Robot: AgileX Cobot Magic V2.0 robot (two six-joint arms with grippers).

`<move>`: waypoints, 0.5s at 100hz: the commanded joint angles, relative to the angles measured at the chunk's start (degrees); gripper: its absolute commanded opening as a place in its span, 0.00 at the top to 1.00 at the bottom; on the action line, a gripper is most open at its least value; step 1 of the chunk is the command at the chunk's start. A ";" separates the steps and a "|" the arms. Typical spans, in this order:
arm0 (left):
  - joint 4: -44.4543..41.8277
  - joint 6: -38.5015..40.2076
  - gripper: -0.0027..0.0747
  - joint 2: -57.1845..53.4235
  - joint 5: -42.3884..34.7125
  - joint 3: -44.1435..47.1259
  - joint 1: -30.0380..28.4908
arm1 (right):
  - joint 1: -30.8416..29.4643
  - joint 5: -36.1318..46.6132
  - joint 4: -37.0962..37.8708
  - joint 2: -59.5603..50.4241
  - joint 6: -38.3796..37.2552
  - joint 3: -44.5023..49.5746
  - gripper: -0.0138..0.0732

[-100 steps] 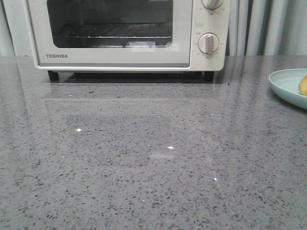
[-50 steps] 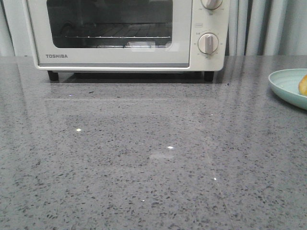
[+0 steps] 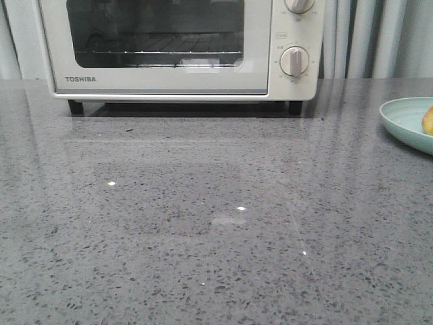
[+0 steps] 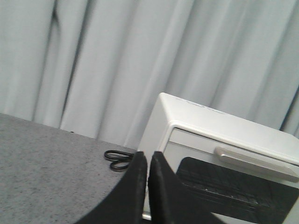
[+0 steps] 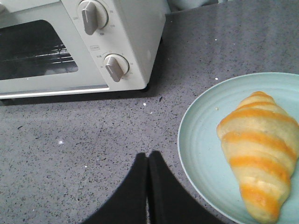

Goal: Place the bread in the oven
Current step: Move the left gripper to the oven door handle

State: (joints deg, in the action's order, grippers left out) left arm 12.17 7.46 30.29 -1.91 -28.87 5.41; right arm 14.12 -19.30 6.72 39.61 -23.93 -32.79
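A: Closed, by the look of the door: cream-white oven (image 3: 179,47) at the back of the grey speckled table (image 3: 203,223), cropped along the top in the front view, upper knob (image 3: 300,4) half cut away, lower knob (image 3: 294,61) whole.

B: Agreed. Wire rack (image 3: 159,53) dimly readable through the dark glass, rest of the interior too dark to make out. Two black feet just visible underneath.

A: And the bread (image 5: 259,154)?

B: Lying on a pale green plate (image 5: 201,149), off to the right of the oven and well apart from it. Striped golden and orange, right side reaching the frame edge in the right wrist view. In the front view only a sliver of yellow-brown (image 3: 427,120) at the frame edge, plate rim (image 3: 399,125) partly cropped too.

A: Right gripper (image 5: 148,161)?

B: Black fingers pressed together, nothing between them, above bare table just beside the plate rim, not touching bread or plate. Absent from the front view, like the other arm.

A: Left gripper (image 4: 147,161)?

B: Fingers likewise squeezed together, holding nothing, raised in front of the oven's left end. Door handle (image 4: 254,161) seen beyond, partly cropped. Coiled black cord on the table beside the oven. Grey curtain (image 4: 117,60) behind everything.
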 commanded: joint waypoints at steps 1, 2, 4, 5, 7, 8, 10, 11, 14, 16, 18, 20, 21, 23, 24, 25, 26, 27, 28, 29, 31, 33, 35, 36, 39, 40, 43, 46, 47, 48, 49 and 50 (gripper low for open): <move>-2.06 0.25 0.99 4.32 -6.50 -3.81 3.98 | 0.10 1.27 0.85 0.32 1.03 -3.46 0.92; -2.60 0.25 0.99 4.97 -6.84 -4.10 4.70 | 0.10 1.07 0.85 0.32 1.04 -3.47 0.92; -3.41 0.25 0.99 5.98 -7.76 -4.39 5.82 | 0.10 0.59 0.85 0.32 1.20 -3.81 0.92; -3.65 0.25 0.99 6.31 -8.04 -4.66 6.20 | 0.10 0.44 0.85 0.32 1.30 -3.83 0.92; -4.11 0.25 0.99 7.31 -9.06 -5.06 7.33 | 0.10 -0.04 0.85 0.32 1.48 -4.15 0.92; -4.23 0.25 0.99 7.64 -9.76 -5.21 7.70 | 0.10 -0.22 0.85 0.32 1.48 -4.37 0.92; -4.34 0.25 0.99 8.62 -10.70 -5.64 8.79 | 0.10 -0.81 0.85 0.32 1.96 -4.69 0.92; -4.34 0.25 0.99 9.30 -11.00 -5.80 9.50 | 0.10 -1.30 0.85 0.32 2.11 -4.80 0.92; -4.34 0.25 0.99 10.62 -12.20 -6.57 10.87 | 0.10 -2.23 0.85 0.32 2.68 -5.26 0.92; -4.34 0.25 0.99 11.59 -12.84 -7.11 11.86 | 0.10 -2.96 0.85 0.32 2.69 -5.60 0.92; -4.34 0.25 0.99 12.60 -13.40 -7.48 12.80 | 0.10 -3.78 0.85 0.32 2.69 -5.98 0.92; -4.38 0.25 0.99 13.29 -13.82 -8.06 13.67 | 0.10 -4.21 0.85 0.32 2.69 -6.26 0.92; -4.49 0.25 0.99 13.99 -13.84 -8.46 13.94 | 0.10 -4.52 0.85 0.32 2.69 -6.37 0.92; -4.76 0.25 0.99 15.03 -14.18 -9.11 14.69 | 0.10 -5.12 0.85 0.32 2.69 -6.65 0.92; -4.93 0.25 0.99 15.37 -14.19 -9.34 14.92 | 0.10 -5.31 0.85 0.32 2.69 -6.84 0.92; -5.16 0.25 0.99 16.06 -14.19 -9.55 15.35 | 0.10 -5.67 0.85 0.32 2.69 -6.96 0.92; -5.31 0.25 0.99 16.40 -14.27 -10.01 15.53 | 0.10 -5.86 0.85 0.32 2.69 -6.97 0.92; -5.48 0.25 0.99 16.77 -14.27 -10.26 15.73 | 0.10 -6.08 0.85 0.32 2.69 -7.20 0.92; -5.83 0.25 0.99 17.54 -14.27 -10.70 16.06 | 0.10 -6.35 0.85 0.32 2.69 -7.15 0.92; -5.98 0.25 0.99 17.94 -14.38 -10.92 16.20 | 0.10 -6.36 0.85 0.32 2.69 -7.27 0.92; -6.11 0.25 0.99 19.14 -14.42 -11.64 16.57 | 0.10 -6.60 0.85 0.32 2.69 -7.43 0.92; -6.26 0.25 0.99 20.36 -14.42 -12.37 16.87 | 0.10 -6.72 0.85 0.32 2.69 -7.42 0.92; -6.26 0.25 0.99 21.56 -14.47 -13.12 17.02 | 0.10 -6.85 0.85 0.32 2.69 -7.46 0.92; -6.26 0.25 0.99 21.97 -14.47 -13.38 17.15 | 0.10 -6.85 0.85 0.32 2.69 -7.57 0.92; -6.26 0.25 0.99 23.96 -14.47 -14.41 17.16 | 0.10 -7.27 0.85 0.32 2.69 -7.72 0.92; -6.26 0.25 0.99 24.35 -14.47 -14.91 17.16 | 0.10 -7.29 0.85 0.32 2.69 -7.72 0.92; -6.26 0.25 0.99 25.82 -14.35 -15.89 17.16 | 0.10 -7.49 0.85 0.32 2.69 -7.87 0.92; -6.26 0.36 0.99 27.58 -14.24 -16.86 17.16 | 0.10 -7.62 0.85 0.32 2.69 -7.92 0.92; -6.26 0.36 0.99 27.93 -14.24 -17.35 17.16 | 0.10 -7.62 0.85 0.32 2.69 -7.92 0.92; -6.26 0.36 0.99 28.27 -14.24 -17.59 17.16 | 0.10 -7.62 0.85 0.32 2.69 -7.92 0.92; -6.26 0.36 0.99 28.92 -14.24 -18.09 17.16 | 0.10 -7.62 0.85 0.32 2.69 -7.92 0.92; -6.26 0.36 0.99 29.24 -14.11 -18.35 17.16 | 0.10 -7.62 0.85 0.32 2.69 -7.92 0.92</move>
State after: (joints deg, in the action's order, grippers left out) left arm 6.23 7.46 56.59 -11.52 -42.74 22.05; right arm 14.12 -30.11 6.72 39.73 -21.90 -38.60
